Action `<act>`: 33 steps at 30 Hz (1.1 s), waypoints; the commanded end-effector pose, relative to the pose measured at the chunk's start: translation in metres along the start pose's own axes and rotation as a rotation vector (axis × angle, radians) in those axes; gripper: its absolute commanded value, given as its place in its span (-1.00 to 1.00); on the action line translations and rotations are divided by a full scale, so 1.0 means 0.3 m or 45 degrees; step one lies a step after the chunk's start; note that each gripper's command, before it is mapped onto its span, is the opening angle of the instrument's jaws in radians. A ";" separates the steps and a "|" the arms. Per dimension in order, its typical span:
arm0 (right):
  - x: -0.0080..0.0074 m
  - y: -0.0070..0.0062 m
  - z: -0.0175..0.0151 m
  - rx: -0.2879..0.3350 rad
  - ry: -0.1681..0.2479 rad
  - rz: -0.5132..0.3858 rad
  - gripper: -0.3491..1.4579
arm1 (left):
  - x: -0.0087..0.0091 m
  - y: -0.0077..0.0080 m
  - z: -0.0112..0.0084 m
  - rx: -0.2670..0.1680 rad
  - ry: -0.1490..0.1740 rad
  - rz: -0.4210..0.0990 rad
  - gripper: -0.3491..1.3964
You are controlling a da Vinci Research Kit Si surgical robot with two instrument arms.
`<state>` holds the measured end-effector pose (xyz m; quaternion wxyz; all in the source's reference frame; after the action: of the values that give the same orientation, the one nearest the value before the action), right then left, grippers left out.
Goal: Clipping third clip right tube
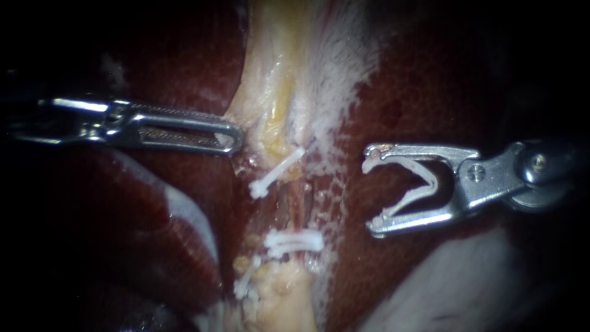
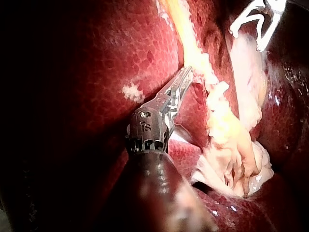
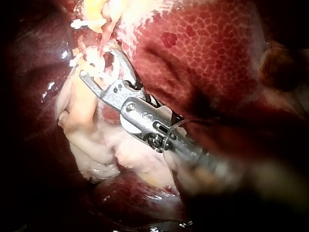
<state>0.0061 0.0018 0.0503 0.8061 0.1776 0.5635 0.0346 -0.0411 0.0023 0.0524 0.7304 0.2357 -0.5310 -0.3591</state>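
1. My right instrument (image 1: 370, 195) is holding a white clip (image 1: 405, 165) spread wide in its hand, to the right of the tube (image 1: 289, 208) and apart from it.
2. To clip well, it is needing to slide left until both clip legs are straddling the whole tube, between the upper clip (image 1: 276, 170) and the lower clip (image 1: 295, 241).
3. My left instrument (image 1: 236, 140) is touching pale tissue on the left. I cannot tell whether its hand is gripping any.
4. I can see which strand is the right tube.

Tube (image 1: 289, 206) runs near-to-far at centre, carrying two clips (image 1: 294, 241). Left instrument (image 1: 232, 139) just left of it. Right instrument (image 1: 370, 195), loaded clip (image 1: 424, 181) between jaws, apart on the right, over liver (image 1: 430, 92).
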 end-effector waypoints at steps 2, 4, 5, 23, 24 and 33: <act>-0.0001 -0.0001 0.000 0.000 0.000 0.000 0.05 | -0.0001 0.0000 -0.0004 0.001 0.001 0.001 -1.00; -0.0006 -0.0005 0.000 0.000 0.000 0.013 0.05 | -0.0003 0.0001 -0.0016 0.004 0.001 0.000 -1.00; -0.0011 -0.0008 0.001 -0.001 0.000 0.041 0.05 | -0.0009 0.0003 -0.0027 0.007 0.002 -0.001 -1.00; -0.0205 -0.0021 0.030 -0.056 -0.011 0.380 0.05 | -0.0137 -0.0098 -0.0217 -0.003 -0.018 -0.024 -1.00; -0.0211 -0.0015 0.031 -0.055 -0.011 0.387 0.05 | -0.0141 -0.0109 -0.0219 -0.003 -0.021 -0.024 -1.00; -0.0219 0.0038 0.039 -0.053 -0.011 0.407 0.05 | -0.0162 -0.0203 -0.0222 -0.003 -0.033 -0.027 -1.00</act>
<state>0.0148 -0.0017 0.0601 0.7957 0.2499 0.5242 0.1724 -0.0375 0.0019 0.0427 0.7206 0.2349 -0.5380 -0.3690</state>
